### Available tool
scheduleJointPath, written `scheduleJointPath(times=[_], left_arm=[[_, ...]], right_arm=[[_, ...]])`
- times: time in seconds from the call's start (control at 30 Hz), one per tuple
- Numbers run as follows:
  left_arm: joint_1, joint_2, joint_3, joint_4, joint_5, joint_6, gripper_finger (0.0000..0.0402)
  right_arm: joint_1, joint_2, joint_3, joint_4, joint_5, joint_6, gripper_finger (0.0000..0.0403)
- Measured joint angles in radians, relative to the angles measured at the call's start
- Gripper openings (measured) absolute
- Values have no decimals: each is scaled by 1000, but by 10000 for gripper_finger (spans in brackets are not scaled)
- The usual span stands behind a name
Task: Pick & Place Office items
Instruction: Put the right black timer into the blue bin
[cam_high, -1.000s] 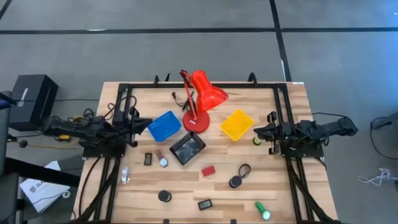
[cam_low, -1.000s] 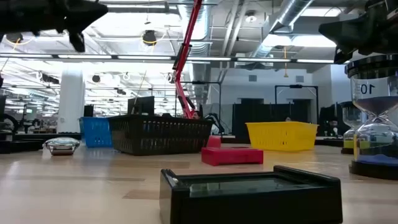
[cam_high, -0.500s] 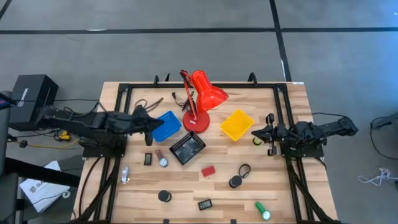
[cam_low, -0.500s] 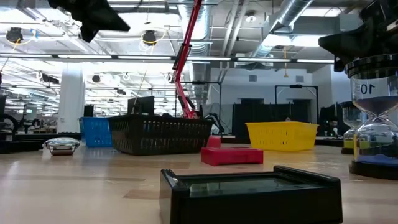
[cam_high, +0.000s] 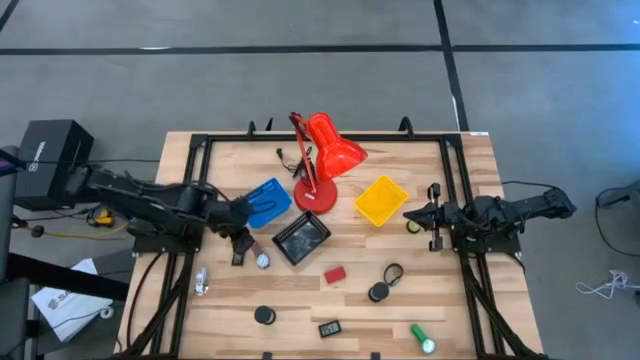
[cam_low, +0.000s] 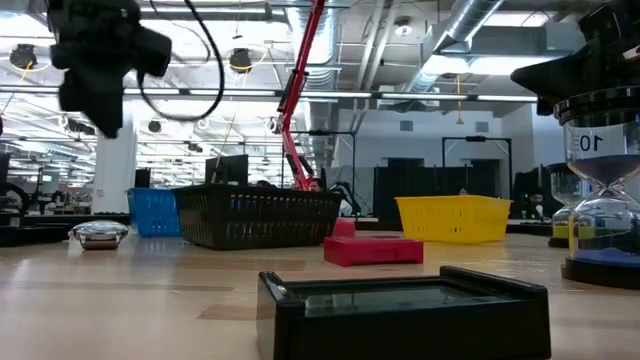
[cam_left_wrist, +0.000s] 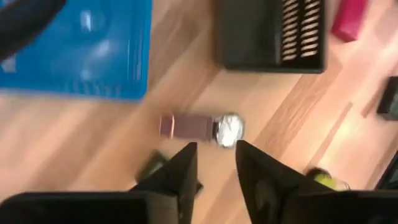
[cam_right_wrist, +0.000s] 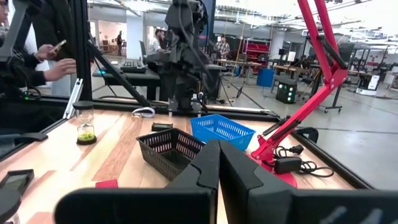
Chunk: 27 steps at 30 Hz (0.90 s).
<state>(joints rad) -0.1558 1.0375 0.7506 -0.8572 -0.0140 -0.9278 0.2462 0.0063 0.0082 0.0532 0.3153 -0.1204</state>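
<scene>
My left gripper (cam_high: 240, 244) hangs open and points down above the table's left part, just near of the blue tray (cam_high: 264, 201). Below its fingers (cam_left_wrist: 214, 163) lie a wristwatch (cam_left_wrist: 205, 127) and a small black rectangle (cam_left_wrist: 153, 168), half hidden by one finger. It touches neither. Loose on the wood farther toward the near edge lie a red block (cam_high: 335, 274), two black discs (cam_high: 264, 315) (cam_high: 378, 292), a black loop (cam_high: 394, 271), a second black rectangle (cam_high: 329, 327), a green cylinder (cam_high: 422, 338) and a silvery bit (cam_high: 201, 282). My right gripper (cam_high: 408, 214) waits shut at the right side, held level.
A red desk lamp (cam_high: 322, 160) stands at the far middle, between the blue tray and a yellow tray (cam_high: 381, 200). A black tray (cam_high: 301, 238) sits just right of my left gripper. A small hourglass (cam_high: 413, 227) stands under my right gripper.
My left arm has swung out from its resting place at the left edge toward the table's middle. Its gripper has tipped from level to pointing down and now hangs over the wristwatch and the small black rectangle.
</scene>
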Motion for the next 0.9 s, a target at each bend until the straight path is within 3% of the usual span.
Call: scheduleJointPath(times=[0.13, 0.37, 0.67, 0.9], left_arm=[[-6, 61, 0, 0, 70, -125, 143], [-34, 174, 0, 0, 101, -229, 177], [-34, 279, -5, -24, 126, -384, 187], [-56, 347, -77, -23, 179, -522, 186]], right_arm=[[0, 0, 0, 0, 0, -2, 0], [0, 0, 0, 0, 0, -3, 0], [0, 0, 0, -1, 0, -3, 0], [0, 0, 0, -1, 0, -13, 0]])
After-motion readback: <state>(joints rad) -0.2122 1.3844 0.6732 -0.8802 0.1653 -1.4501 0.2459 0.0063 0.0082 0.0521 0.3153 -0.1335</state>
